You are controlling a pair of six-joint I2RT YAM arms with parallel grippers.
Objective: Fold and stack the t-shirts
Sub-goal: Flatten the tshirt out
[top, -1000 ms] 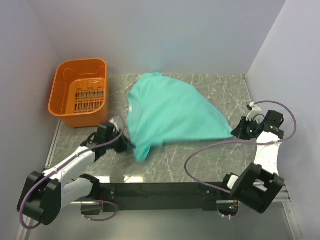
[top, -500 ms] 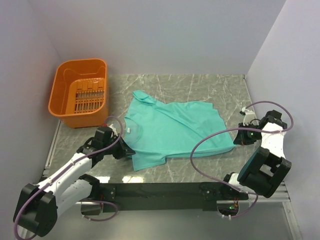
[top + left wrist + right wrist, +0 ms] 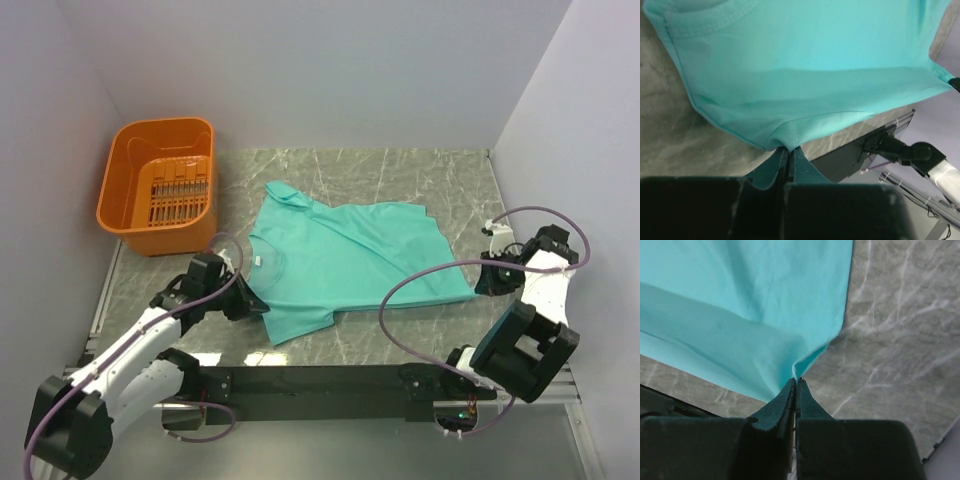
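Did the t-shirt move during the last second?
Yes. To the right of the orange basket, the t-shirt settled flat and its far edge drew back toward the near side.

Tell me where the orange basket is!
In the top view, the orange basket sits far left on the table, apart from the teal t-shirt on its right and beyond the left gripper.

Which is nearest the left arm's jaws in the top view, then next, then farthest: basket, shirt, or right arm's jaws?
1. Shirt, pinched in the left arm's jaws, spreading to their right.
2. Basket, at the back left.
3. Right arm's jaws, far right, pinching the shirt's other corner.
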